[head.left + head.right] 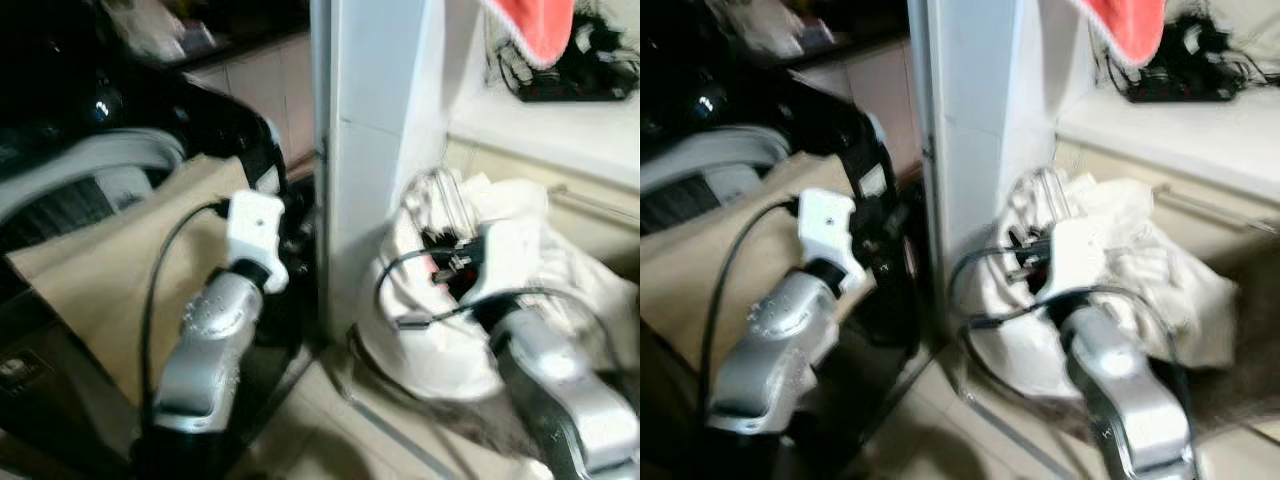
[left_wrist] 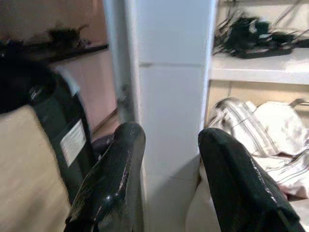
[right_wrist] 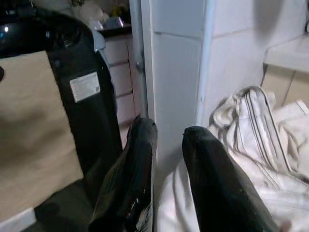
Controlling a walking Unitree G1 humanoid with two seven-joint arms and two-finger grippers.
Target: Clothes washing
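A home laundry corner: a heap of white striped clothes (image 1: 520,250) lies beside a white tiled pillar (image 1: 375,120). Left of it stands a dark washing machine (image 3: 82,87), with pale cabinet doors (image 1: 265,85) behind

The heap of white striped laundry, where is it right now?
The heap of white striped laundry lies on the robot's right, beside the white tiled pillar and below the pale ledge.
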